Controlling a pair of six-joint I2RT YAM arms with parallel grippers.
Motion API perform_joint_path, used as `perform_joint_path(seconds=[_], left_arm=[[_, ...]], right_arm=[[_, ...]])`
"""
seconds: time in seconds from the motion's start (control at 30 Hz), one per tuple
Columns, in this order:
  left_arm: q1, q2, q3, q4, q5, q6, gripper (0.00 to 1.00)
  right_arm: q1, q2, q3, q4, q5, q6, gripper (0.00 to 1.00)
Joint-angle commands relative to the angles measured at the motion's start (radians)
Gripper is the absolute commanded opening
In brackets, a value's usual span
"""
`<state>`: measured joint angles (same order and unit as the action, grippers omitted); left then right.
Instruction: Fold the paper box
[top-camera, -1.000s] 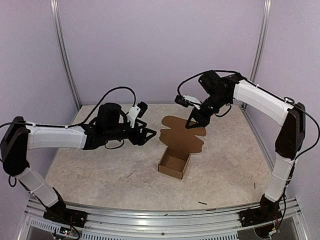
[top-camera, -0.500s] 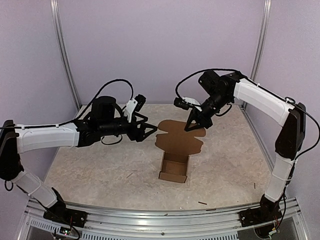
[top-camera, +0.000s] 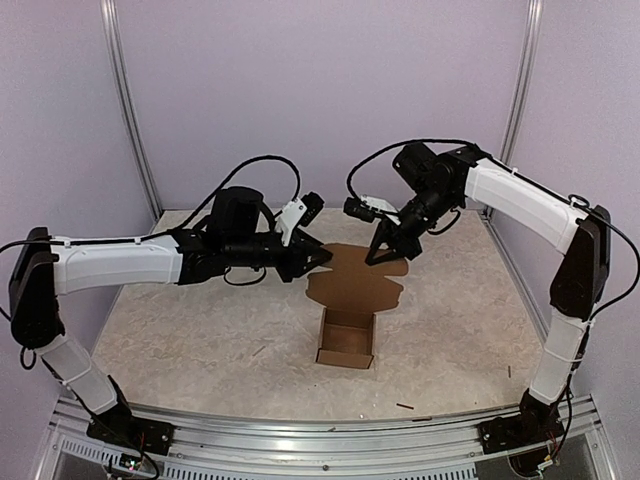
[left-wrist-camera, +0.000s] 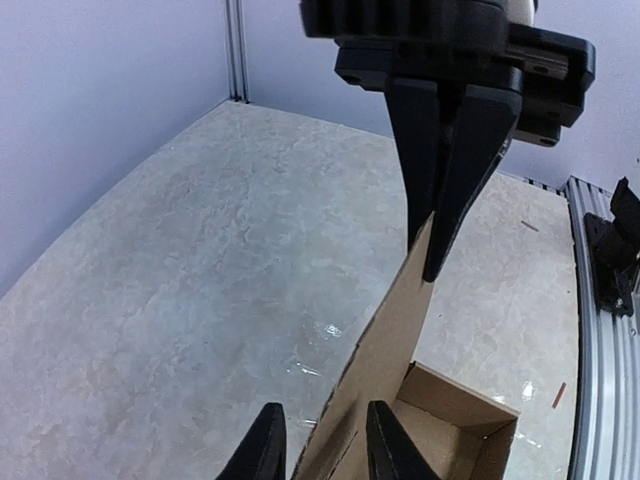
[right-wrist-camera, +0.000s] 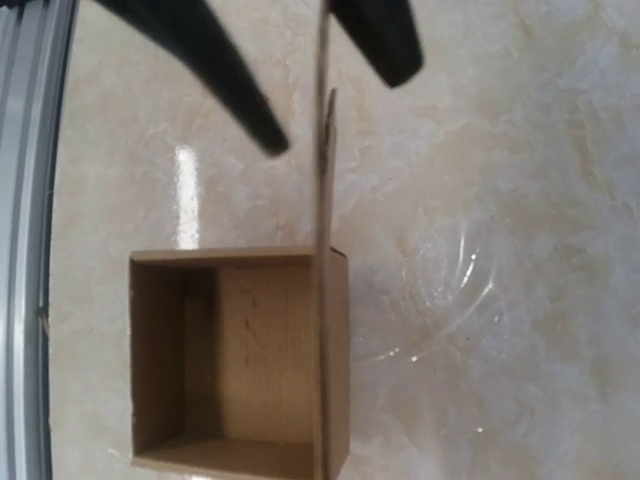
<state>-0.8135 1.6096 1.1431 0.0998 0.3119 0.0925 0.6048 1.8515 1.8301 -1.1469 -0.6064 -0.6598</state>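
Your left end effector (top-camera: 318, 258) hung at the left edge of the box's raised lid (top-camera: 355, 280). Its fingers (left-wrist-camera: 266, 452) were part-open and straddled that edge. The right wrist view showed a gap on either side of the cardboard, so it had no grip. The box (top-camera: 347, 340) sat open-topped near the middle of the bench (top-camera: 180, 320), below and between your two arms, with the lid rising from its far wall. Your right end effector (top-camera: 384, 252) was closed on the lid's upper right edge, pinching the cardboard between its tips.
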Motion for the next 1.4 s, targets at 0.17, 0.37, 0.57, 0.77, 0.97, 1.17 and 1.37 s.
perform_joint_path(seconds=[0.17,0.37,0.57,0.77,0.97,1.17,1.37], left_arm=[[-0.053,0.057,0.095,-0.080,-0.133,-0.176,0.17],[-0.129,0.108,0.174,-0.084,-0.195,-0.338,0.37],[-0.144,0.028,0.176,-0.254,-0.270,-0.260,0.58],[-0.067,-0.193,0.015,-0.268,-0.294,-0.158,0.71],[0.099,-0.225,-0.086,-0.160,-0.194,-0.185,0.63],[0.097,-0.056,-0.004,-0.179,-0.090,-0.105,0.59],[0.039,-0.031,-0.011,-0.156,-0.043,-0.043,0.59]], right_arm=[[0.010,0.001,-0.004,0.086,0.040,0.122,0.00],[0.011,0.021,0.018,0.108,0.081,0.162,0.00],[0.009,-0.008,-0.027,0.108,0.106,0.114,0.00],[0.011,-0.083,-0.112,0.108,0.018,-0.027,0.00],[0.020,-0.094,-0.116,0.068,-0.024,-0.098,0.00],[0.030,-0.108,-0.121,0.068,-0.012,-0.093,0.00],[0.030,-0.103,-0.136,0.093,0.020,-0.058,0.00]])
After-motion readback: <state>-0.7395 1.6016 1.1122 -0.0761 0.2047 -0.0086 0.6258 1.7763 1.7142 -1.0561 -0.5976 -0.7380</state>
